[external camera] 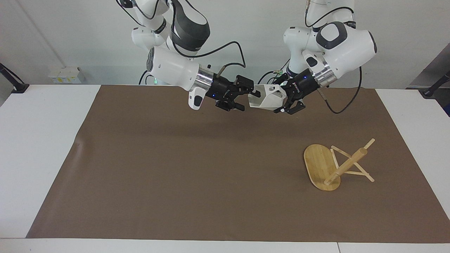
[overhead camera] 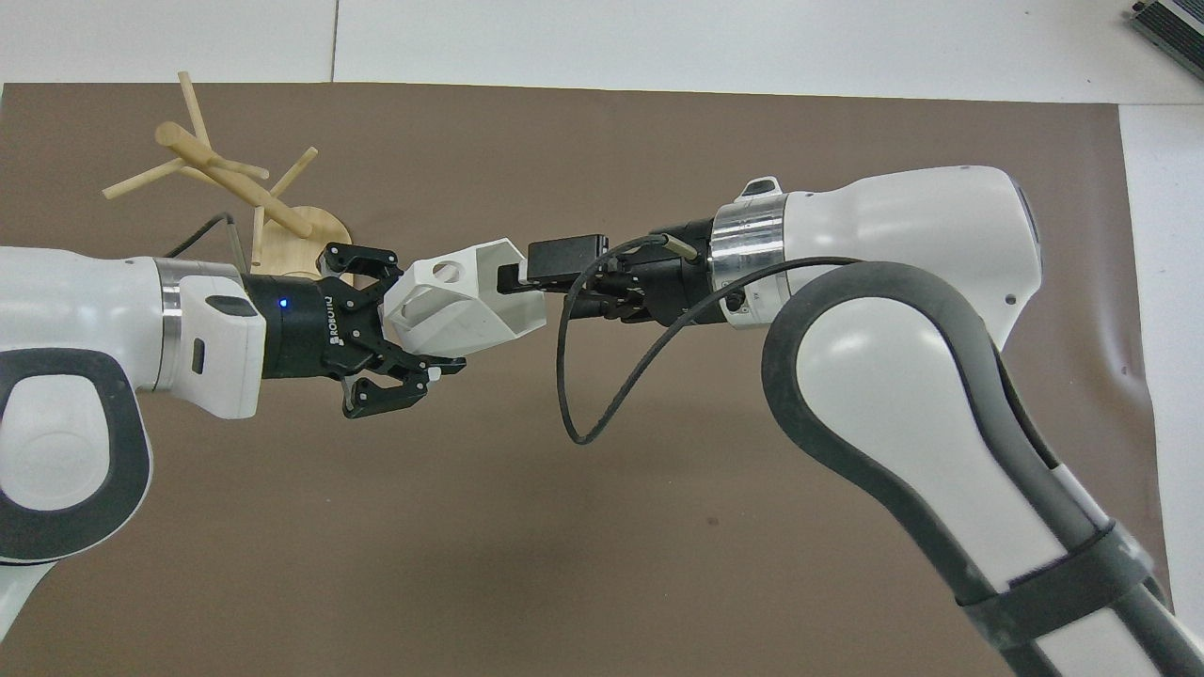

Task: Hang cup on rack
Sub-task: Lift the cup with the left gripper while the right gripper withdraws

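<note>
The cup (external camera: 267, 98) hangs in the air in the upper middle of the facing view, over the brown mat (external camera: 211, 168) near the robots' edge of the desk (external camera: 42, 147). It lies tipped on its side, mouth toward the right arm, its blocky handle with the hole turned upward in the overhead view.

The left pincer (external camera: 283, 105) is clamped on the cup's base end and carries it alone. The right pincer (external camera: 250, 96) stands wide, one finger (overhead camera: 562, 256) apparently at or inside the mouth and the other lower down, just outside the cup; it grips nothing.

The step in hand looks like the end of a hand-over. To do it well, the right arm should draw straight back along the cup's axis, so no finger catches the rim and twists the cup in the left pincer's hold.

The rack (external camera: 334, 165) stands low in the frame toward the left arm's end of the desk, well apart from the cup, its post leaning in both views and its thin pegs crossing. The left arm should keep the handle hole free and facing a peg, then approach along that peg's line.
</note>
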Controlling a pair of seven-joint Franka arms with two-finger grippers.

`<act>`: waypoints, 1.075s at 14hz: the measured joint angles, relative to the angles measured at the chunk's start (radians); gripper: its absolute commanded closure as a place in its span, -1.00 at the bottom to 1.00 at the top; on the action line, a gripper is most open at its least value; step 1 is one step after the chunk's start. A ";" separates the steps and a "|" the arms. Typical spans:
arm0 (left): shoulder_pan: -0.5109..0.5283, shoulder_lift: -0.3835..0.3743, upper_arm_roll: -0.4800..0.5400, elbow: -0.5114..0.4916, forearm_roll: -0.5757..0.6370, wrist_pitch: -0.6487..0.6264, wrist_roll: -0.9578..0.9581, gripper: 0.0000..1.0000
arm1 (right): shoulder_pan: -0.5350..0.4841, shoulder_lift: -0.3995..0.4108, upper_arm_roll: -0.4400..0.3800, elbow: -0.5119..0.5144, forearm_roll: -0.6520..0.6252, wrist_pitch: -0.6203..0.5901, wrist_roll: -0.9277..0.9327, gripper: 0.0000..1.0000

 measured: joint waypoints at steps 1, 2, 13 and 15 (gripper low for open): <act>0.000 0.000 0.003 0.000 0.000 0.001 -0.002 1.00 | 0.000 -0.001 -0.001 0.001 0.000 0.000 0.000 -1.00; 0.001 0.000 0.006 0.000 0.000 0.004 -0.008 1.00 | -0.001 -0.005 -0.003 0.002 0.000 0.000 0.000 -1.00; 0.000 0.005 0.007 -0.039 0.145 0.207 -0.324 1.00 | -0.008 -0.115 -0.180 0.003 -0.585 -0.098 0.001 -1.00; 0.000 0.008 0.006 -0.042 0.189 0.224 -0.403 1.00 | -0.008 -0.121 -0.214 0.003 -0.741 -0.147 0.001 -1.00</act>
